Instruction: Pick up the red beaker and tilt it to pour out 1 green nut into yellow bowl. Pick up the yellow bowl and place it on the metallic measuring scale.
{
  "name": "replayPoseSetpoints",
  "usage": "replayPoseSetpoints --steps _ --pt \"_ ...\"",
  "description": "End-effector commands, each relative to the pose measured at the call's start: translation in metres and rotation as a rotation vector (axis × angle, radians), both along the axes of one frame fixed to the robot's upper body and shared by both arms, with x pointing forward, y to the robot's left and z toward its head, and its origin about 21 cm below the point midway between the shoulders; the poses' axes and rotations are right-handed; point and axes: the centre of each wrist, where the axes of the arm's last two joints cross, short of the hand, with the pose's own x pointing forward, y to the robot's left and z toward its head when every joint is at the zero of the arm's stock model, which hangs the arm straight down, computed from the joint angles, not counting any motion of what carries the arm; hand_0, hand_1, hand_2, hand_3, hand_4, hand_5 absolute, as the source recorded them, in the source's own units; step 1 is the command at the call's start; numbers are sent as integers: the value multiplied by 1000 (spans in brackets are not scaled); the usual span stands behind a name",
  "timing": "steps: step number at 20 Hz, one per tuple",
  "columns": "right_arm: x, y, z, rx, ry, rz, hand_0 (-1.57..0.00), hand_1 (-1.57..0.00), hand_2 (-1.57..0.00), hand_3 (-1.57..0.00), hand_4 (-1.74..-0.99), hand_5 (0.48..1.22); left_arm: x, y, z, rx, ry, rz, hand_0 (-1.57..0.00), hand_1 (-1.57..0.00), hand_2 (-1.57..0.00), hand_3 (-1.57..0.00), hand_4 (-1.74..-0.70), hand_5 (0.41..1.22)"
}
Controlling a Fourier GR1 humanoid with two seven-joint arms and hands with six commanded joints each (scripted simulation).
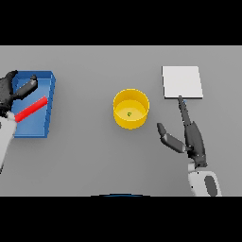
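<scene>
The yellow bowl [131,109] stands at the table's middle with one small green nut [129,114] on its floor. The red beaker [31,108] lies tilted on its side in a blue tray [46,85] at the far left. My left hand [10,90] hovers over the tray's left part, just above the beaker, with its fingers relaxed and apart from it. The metallic measuring scale [182,82], a pale square plate, lies at the back right. My right hand [194,137] is open to the right of the bowl. Its straight fingers point at the scale's near edge and its thumb sticks out toward the bowl.
The blue tray takes up the left side of the table. Bare grey table surface lies between the tray, the bowl and the scale.
</scene>
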Motion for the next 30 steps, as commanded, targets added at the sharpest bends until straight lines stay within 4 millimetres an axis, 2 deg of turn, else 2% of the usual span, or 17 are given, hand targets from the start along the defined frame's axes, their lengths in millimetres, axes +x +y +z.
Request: replayPoseSetpoints --steps 1,4,6,10,14,19,22,24,25,30 --pt "0 -3 2 -2 -1 -1 1 1 1 1 -1015 642 -1 2 -2 6 -8 -6 -202 -166 -170 -160 -802 652" --pt "7 -1 5 -57 41 -7 1 1 1 1 -1020 640 -1 3 -2 3 -35 -13 -103 -85 -87 -82 -782 651" --pt "15 -4 11 -124 40 93 1 1 1 1 -1005 669 0 1 2 7 -68 -38 -65 -54 -55 -52 -763 657" --pt "42 -7 39 -454 35 271 1 1 1 1 -1094 677 -2 -1 2 -5 -84 -50 -26 -21 -22 -21 -743 664" --pt "66 8 55 -731 -3 425 1 1 1 1 -1192 677 0 -2 2 6 -68 -44 -10 -8 -8 -8 -733 680" --pt "91 23 72 -1026 -81 610 1 1 1 1 -1226 692 0 2 3 12 -62 -43 -3 -2 -2 -2 -741 699" --pt "101 35 70 -1166 -87 695 1 1 1 1 -1218 707 2 -1 5 12 -59 -42 -1 -1 -1 0 -745 704" --pt "105 43 66 -1213 -72 743 1 1 1 1 -1213 714 -1 6 5 17 -63 -39 0 0 0 0 -746 706" --pt "106 50 66 -1229 -72 766 1 1 1 1 -1215 717 0 3 6 12 -63 -43 0 0 0 0 -746 707" --pt "117 65 57 -1289 -17 838 1 1 1 1 -1238 727 -1 6 3 18 -65 -42 1 1 1 1 -738 698"
